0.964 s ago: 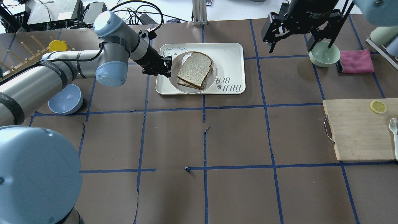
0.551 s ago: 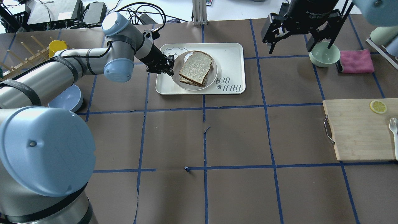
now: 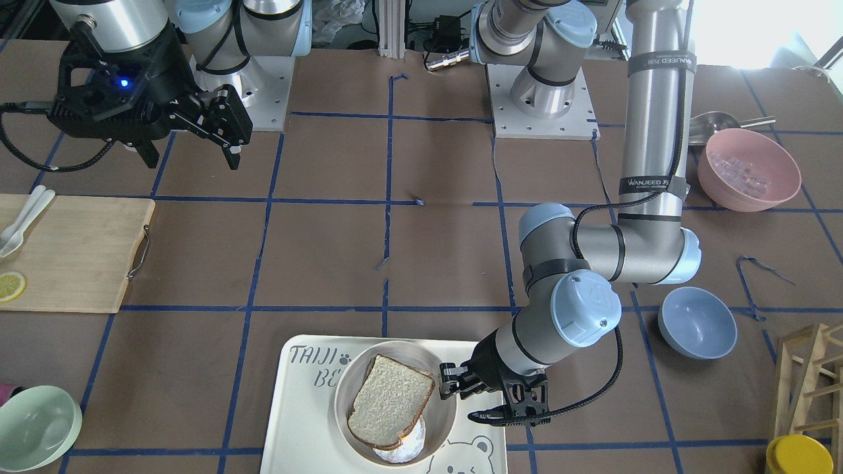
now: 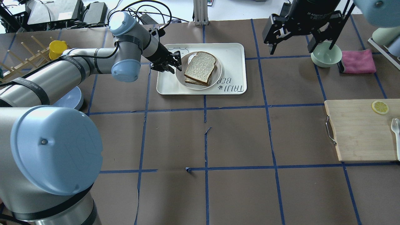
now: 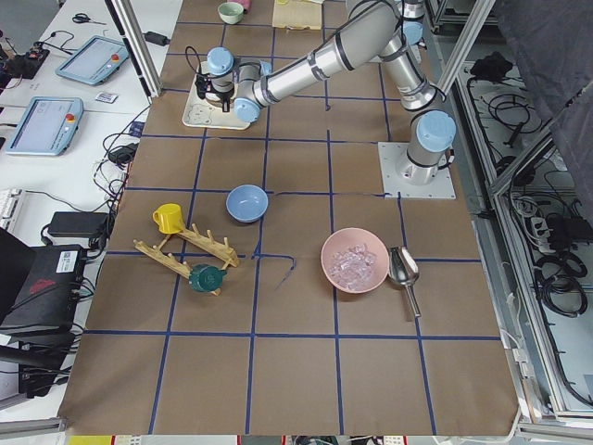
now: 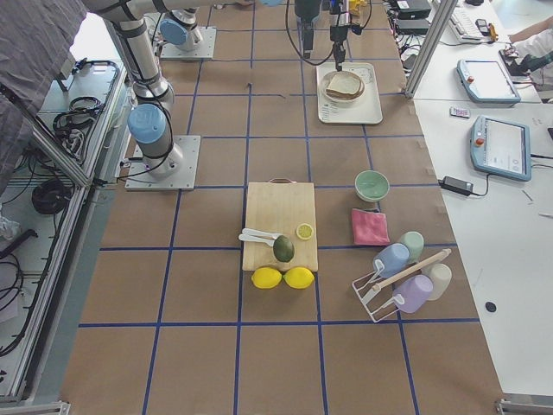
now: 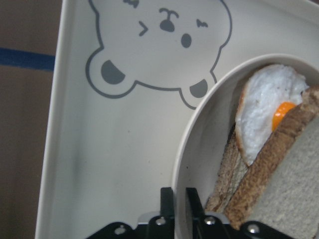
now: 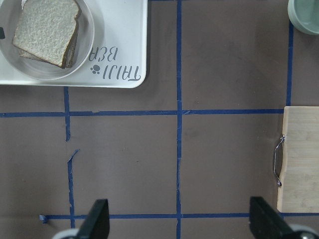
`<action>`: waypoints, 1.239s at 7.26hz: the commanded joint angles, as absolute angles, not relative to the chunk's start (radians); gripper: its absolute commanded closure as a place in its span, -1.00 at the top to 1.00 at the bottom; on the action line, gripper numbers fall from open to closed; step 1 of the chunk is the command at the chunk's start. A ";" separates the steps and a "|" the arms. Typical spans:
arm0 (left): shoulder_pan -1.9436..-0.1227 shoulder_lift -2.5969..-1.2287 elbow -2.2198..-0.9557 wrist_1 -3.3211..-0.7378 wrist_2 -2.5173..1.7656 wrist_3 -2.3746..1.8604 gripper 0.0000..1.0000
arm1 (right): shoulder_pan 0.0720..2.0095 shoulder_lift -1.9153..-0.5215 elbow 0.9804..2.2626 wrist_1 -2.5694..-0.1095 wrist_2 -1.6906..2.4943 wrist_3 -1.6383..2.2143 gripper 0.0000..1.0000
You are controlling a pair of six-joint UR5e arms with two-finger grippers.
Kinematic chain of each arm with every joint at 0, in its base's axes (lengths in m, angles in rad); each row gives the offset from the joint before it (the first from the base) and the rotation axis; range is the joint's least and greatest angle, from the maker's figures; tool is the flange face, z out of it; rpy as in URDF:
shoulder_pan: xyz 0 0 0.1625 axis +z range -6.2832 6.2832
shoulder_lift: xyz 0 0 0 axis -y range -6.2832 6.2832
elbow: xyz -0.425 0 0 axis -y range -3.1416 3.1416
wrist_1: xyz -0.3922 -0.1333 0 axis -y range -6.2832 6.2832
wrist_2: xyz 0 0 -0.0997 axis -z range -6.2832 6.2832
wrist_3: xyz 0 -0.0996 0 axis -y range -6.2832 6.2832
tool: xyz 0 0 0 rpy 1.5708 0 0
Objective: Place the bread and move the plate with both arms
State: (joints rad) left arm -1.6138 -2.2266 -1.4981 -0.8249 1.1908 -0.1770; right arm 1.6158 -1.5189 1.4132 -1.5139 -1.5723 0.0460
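The cream-white plate (image 4: pixel 181 79) is on the bear-printed tray (image 4: pixel 232 53) at the far middle of the table. The bread (image 4: pixel 200 67) lies in the plate on a fried egg (image 7: pixel 264 104) and a lower tan slice. My left gripper (image 4: pixel 175 62) is opening at the plate's left rim. The left wrist view shows the gripper (image 7: pixel 179 201) letting go of the rim (image 7: pixel 184 149) beside the bread (image 7: pixel 294 184). My right gripper (image 4: pixel 292 48) is open and empty, high above the table to the right of the tray. In the front-facing view the plate (image 3: pixel 342 395) holds the bread (image 3: pixel 388 401).
A pale green bowl (image 4: pixel 326 54) and a pink cloth (image 4: pixel 357 61) sit at the far right. A wooden cutting board (image 4: pixel 359 131) carries a lemon slice (image 4: pixel 380 107). A blue bowl (image 4: pixel 67 98) and a yellow cup (image 4: pixel 57 47) are at the left.
My left gripper has moved right and a little farther away, and is now letting go of the plate's rim. The plate and bread have shifted right over the tray. The right gripper has not moved.
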 commanded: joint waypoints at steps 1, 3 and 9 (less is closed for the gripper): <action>-1.615 -2.156 -1.500 -0.904 1.198 -0.166 1.00 | 1.615 -1.520 1.420 -1.517 -1.572 0.046 1.00; -1.620 -1.992 -1.513 -1.086 1.213 -0.166 1.00 | 1.615 -1.520 1.420 -1.519 -1.572 0.046 1.00; -1.626 -1.534 -1.586 -1.647 1.513 -0.112 1.00 | 1.618 -1.520 1.420 -1.531 -1.571 0.043 1.00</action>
